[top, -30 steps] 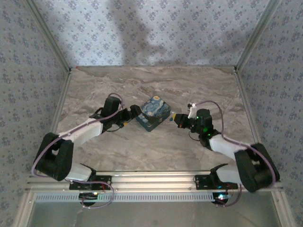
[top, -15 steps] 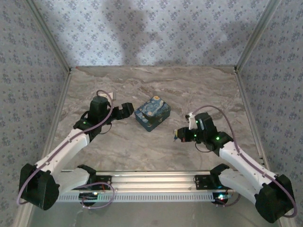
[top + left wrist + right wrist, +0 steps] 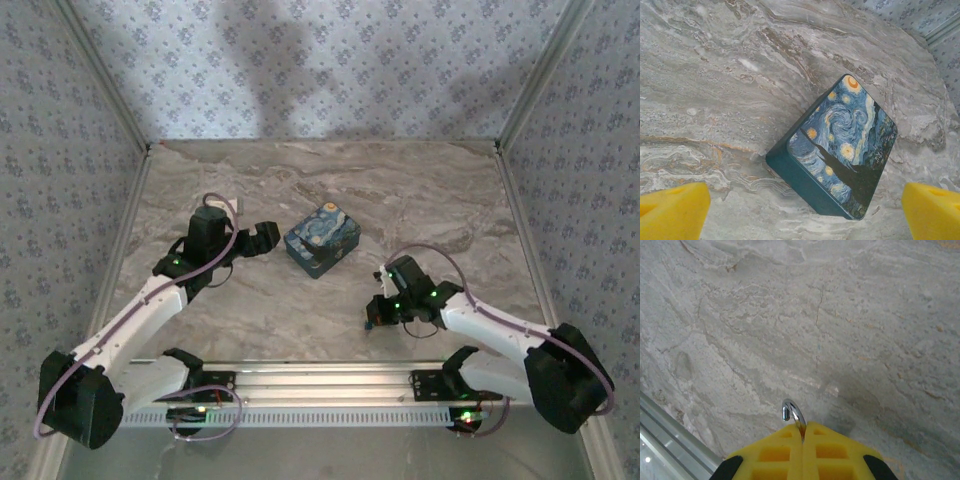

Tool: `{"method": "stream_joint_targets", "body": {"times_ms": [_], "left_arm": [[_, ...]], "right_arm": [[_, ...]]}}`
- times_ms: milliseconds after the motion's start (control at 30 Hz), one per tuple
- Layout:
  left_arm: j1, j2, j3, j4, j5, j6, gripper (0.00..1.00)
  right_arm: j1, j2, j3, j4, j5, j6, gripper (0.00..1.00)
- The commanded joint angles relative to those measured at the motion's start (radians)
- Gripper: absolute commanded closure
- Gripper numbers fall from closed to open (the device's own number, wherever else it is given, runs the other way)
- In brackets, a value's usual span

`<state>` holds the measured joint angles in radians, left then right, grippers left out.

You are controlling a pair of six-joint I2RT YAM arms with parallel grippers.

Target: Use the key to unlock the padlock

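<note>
Blue painted box (image 3: 322,238), top view: closed, flat on marble table (image 3: 420,190), flowery walls (image 3: 330,70) around.
Left claw (image 3: 265,237): wide open, empty, near the box.
Right claw (image 3: 372,318): low, well apart from box.
Left wrist view: yellow fingers (image 3: 675,210) far apart, box (image 3: 840,145) ahead.
Right wrist view: claw pinched tight on silver hook (image 3: 791,412); it is the padlock's shackle.

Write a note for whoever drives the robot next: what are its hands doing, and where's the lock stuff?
Left gripper: open, holding nothing, facing the painted box but apart from it.
Right gripper: shut on a small silver hook, over bare table toward its near edge.
The hook is the padlock's shackle.
Done: the padlock is open.
Left: set the open padlock down on the table and let go.
</note>
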<state>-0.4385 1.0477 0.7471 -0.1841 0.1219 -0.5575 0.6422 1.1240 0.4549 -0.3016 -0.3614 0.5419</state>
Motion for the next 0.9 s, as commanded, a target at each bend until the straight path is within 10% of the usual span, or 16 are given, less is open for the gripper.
{"method": "stream_joint_targets", "body": {"times_ms": [0, 533, 867], "left_arm": [[0.003, -0.016, -0.006, -0.009, -0.007, 0.016, 0.02], [0.006, -0.053, 0.022, -0.035, -0.102, 0.044, 0.02], [0.019, -0.160, -0.025, 0.123, -0.486, 0.272, 0.02]], "right_arm": [[0.002, 0.037, 0.006, 0.063, 0.009, 0.004, 0.98], [-0.113, 0.036, 0.072, 0.037, 0.048, -0.098, 0.72], [-0.331, -0.150, 0.151, 0.031, 0.211, -0.271, 0.52]]}}
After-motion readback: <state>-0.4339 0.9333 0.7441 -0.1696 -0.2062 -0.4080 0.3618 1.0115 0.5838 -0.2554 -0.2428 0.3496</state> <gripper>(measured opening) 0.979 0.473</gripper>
